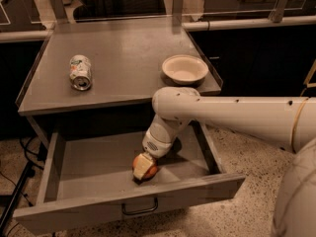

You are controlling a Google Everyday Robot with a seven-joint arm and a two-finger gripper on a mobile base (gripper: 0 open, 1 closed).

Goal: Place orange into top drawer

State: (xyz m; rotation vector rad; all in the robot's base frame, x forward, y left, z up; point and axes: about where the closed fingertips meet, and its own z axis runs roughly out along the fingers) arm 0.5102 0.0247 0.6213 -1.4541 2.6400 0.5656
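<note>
The top drawer (94,168) is pulled open below the tabletop, and its dark pull handle (140,210) shows on the front panel. My white arm reaches down into it from the right. My gripper (142,165) is low inside the drawer, near its front middle, opening at the orange (151,172). The orange sits at or just above the drawer floor. A pale finger covers most of the fruit, so only its left and right sides show.
A crushed silver-green can (80,72) lies on the grey tabletop (123,48) at the left. A shallow cream bowl (184,69) stands at its right front, just above my arm. Speckled floor surrounds the cabinet, and cables lie at the lower left.
</note>
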